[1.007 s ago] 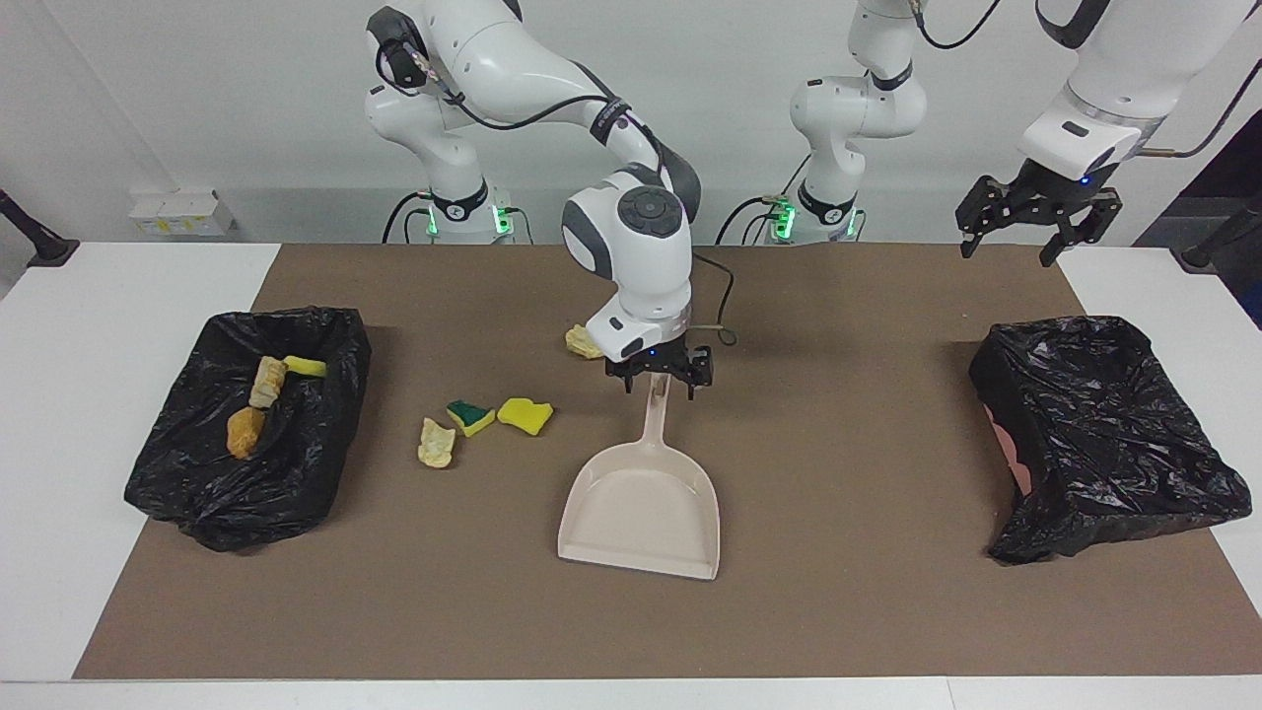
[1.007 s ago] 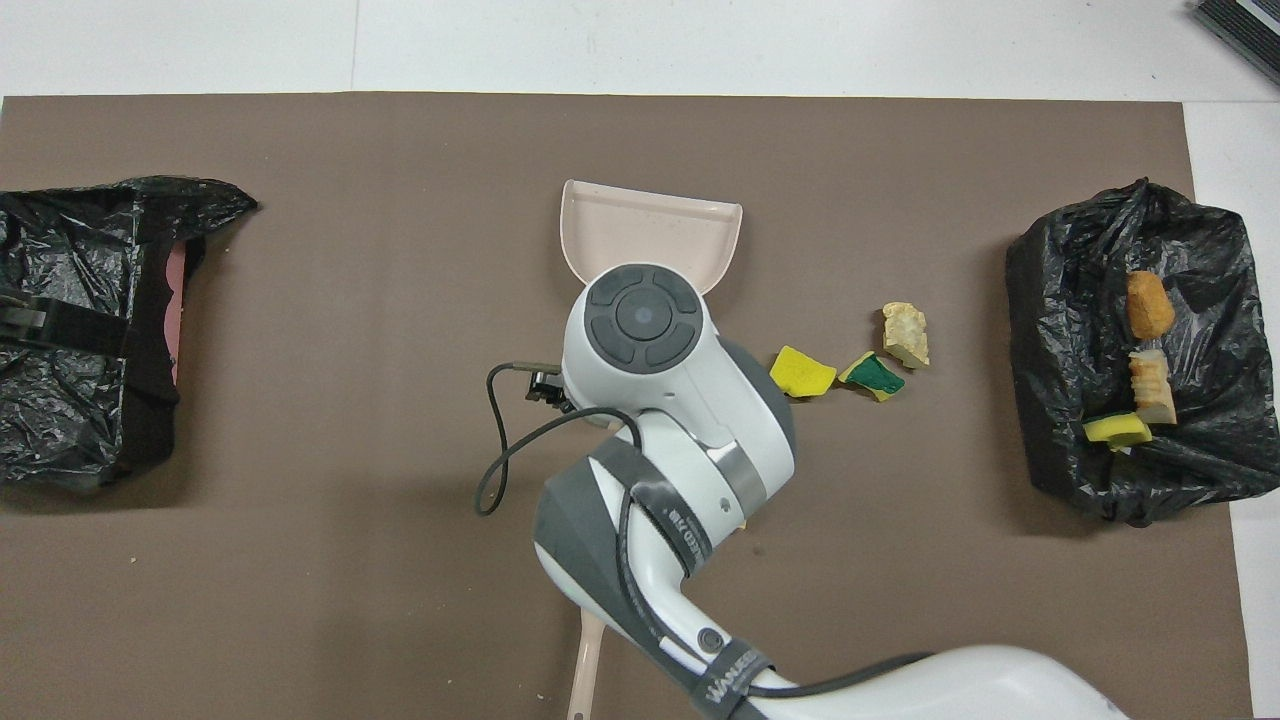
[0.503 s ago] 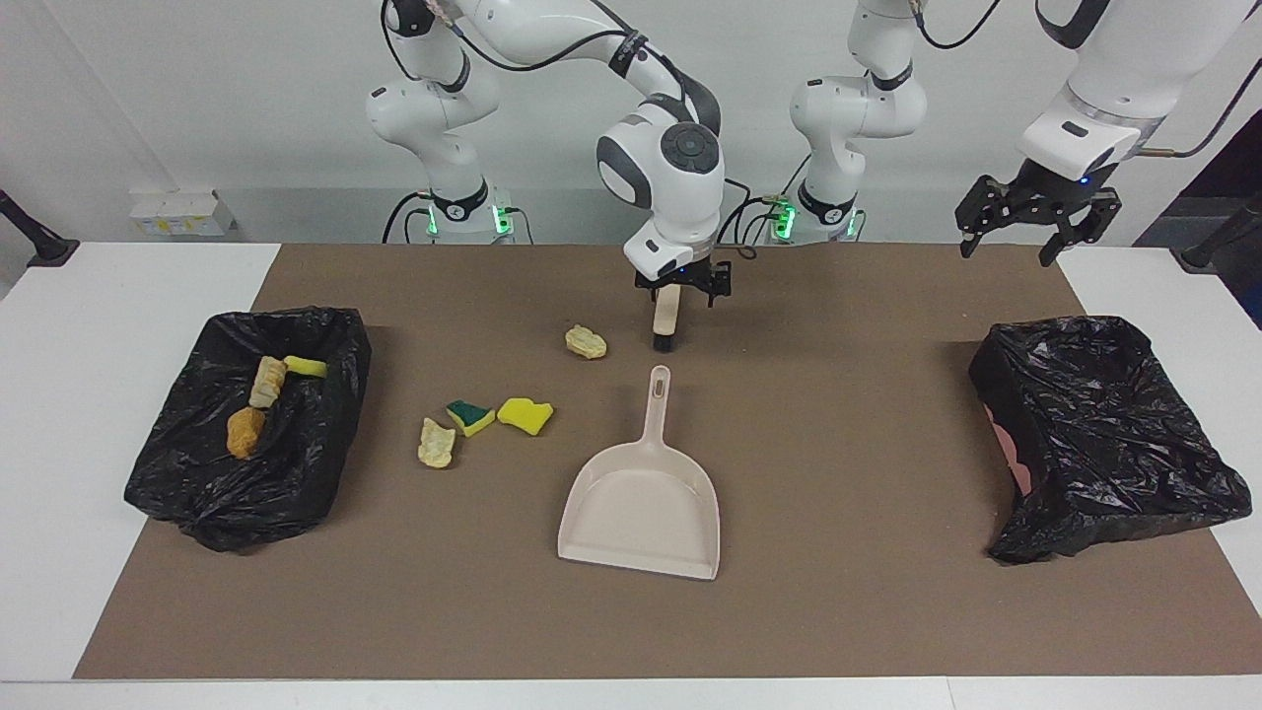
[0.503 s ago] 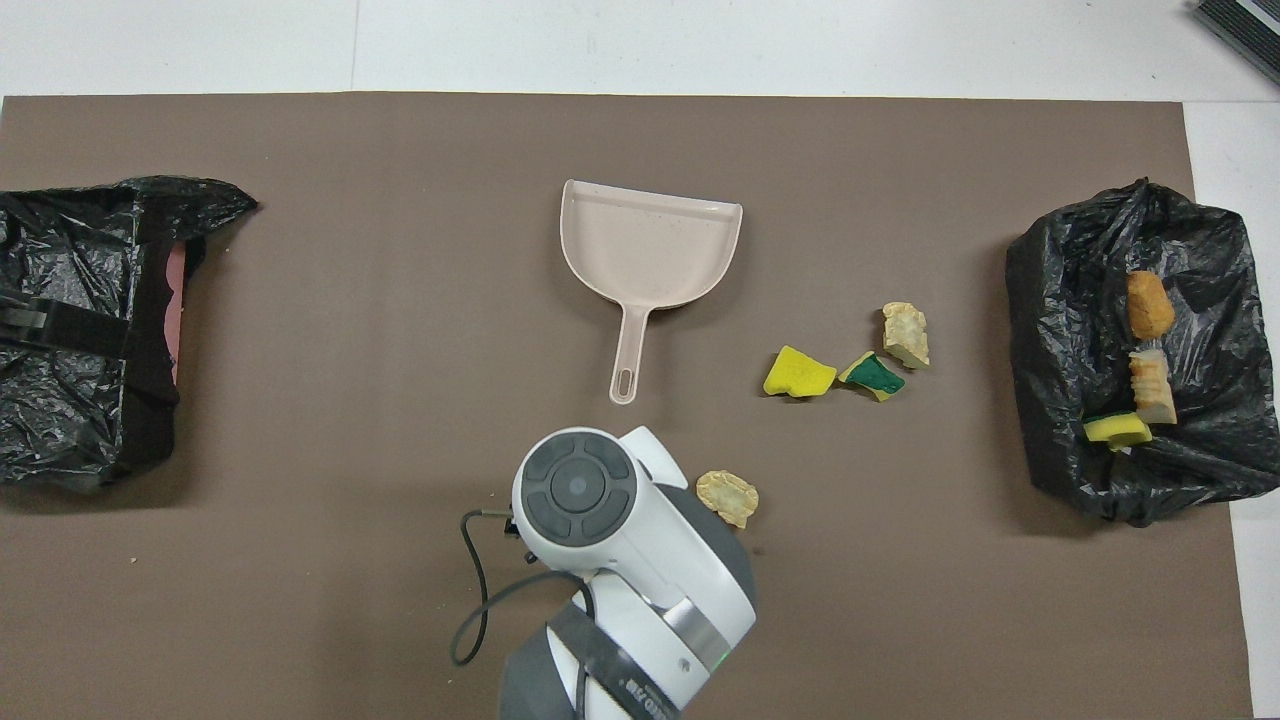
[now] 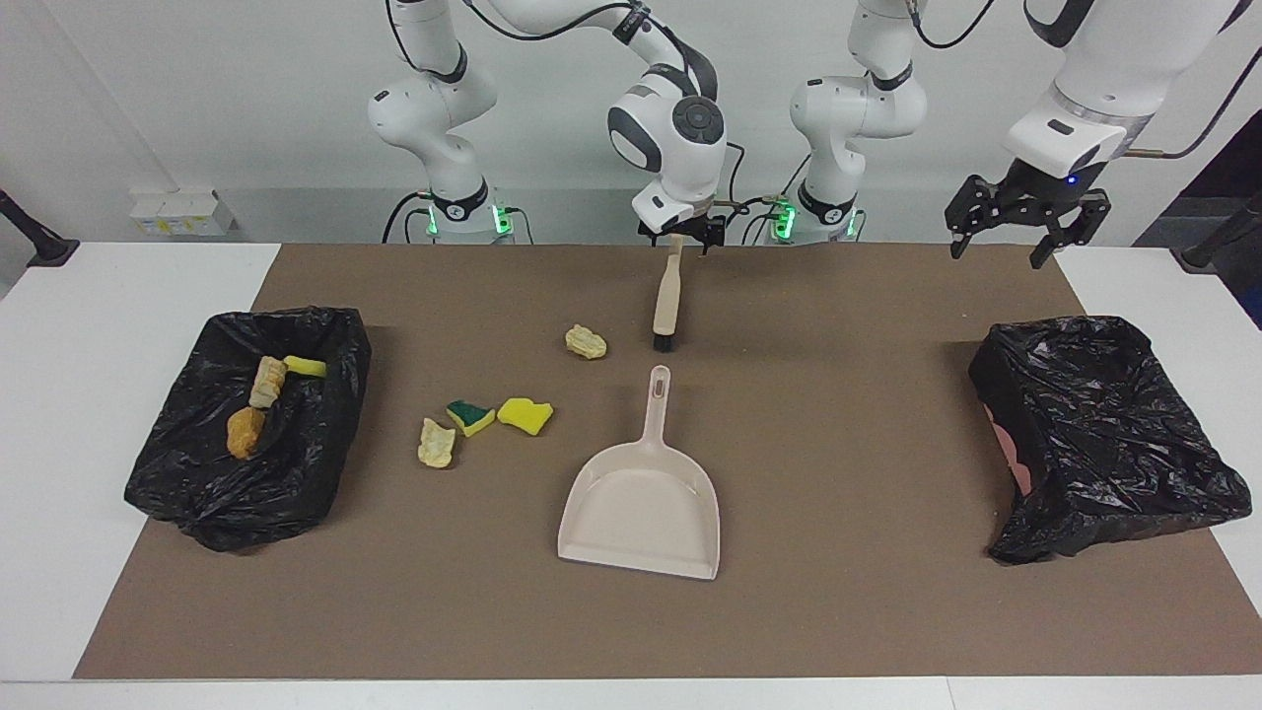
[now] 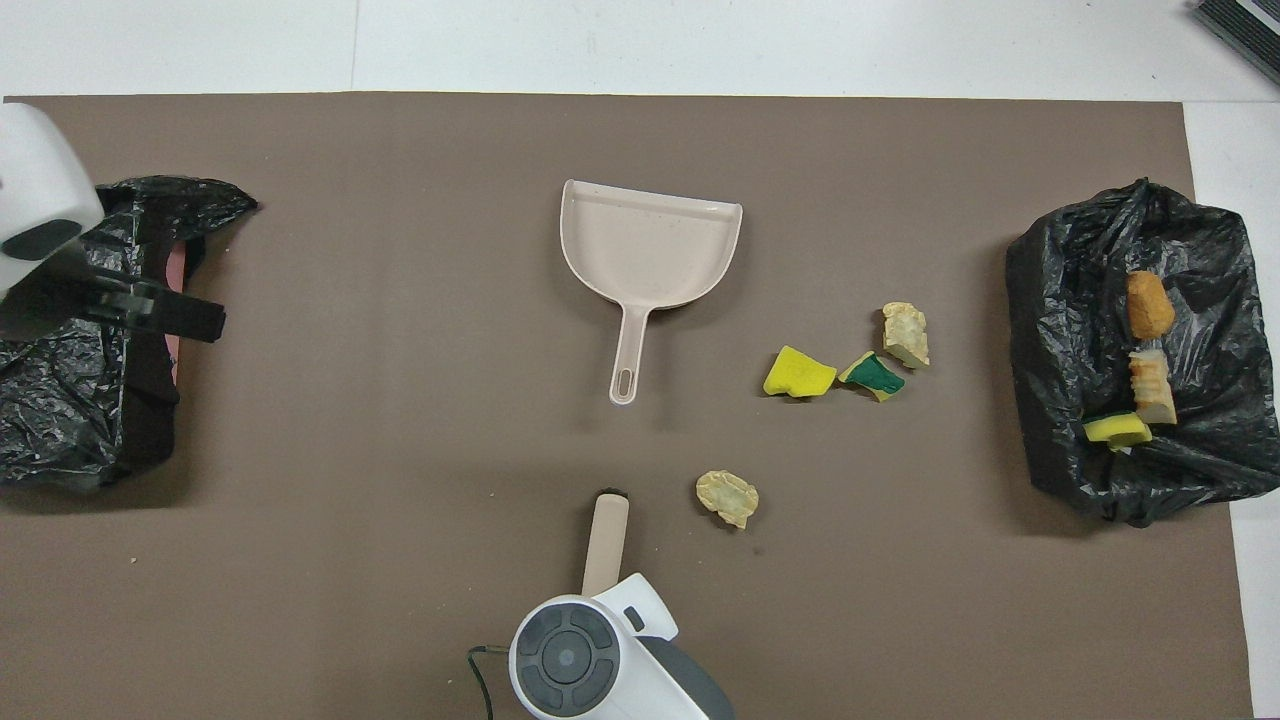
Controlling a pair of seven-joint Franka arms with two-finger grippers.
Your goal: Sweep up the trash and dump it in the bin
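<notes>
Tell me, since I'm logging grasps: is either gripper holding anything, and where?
Nothing yet: the right gripper, open, sits at the brush's handle end; the left gripper is empty.

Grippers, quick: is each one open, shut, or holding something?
Left gripper: open, empty, in the air.
Right gripper: open, over the handle end of the brush.

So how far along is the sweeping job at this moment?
Partway. Three scraps already lie in the bin at the right arm's end. In hand: the right gripper, open, is over the brush handle's end, not gripping it. The left gripper waits open. Left: four scraps on the mat, namely a cream chunk beside the brush and three beside the empty dustpan.
</notes>
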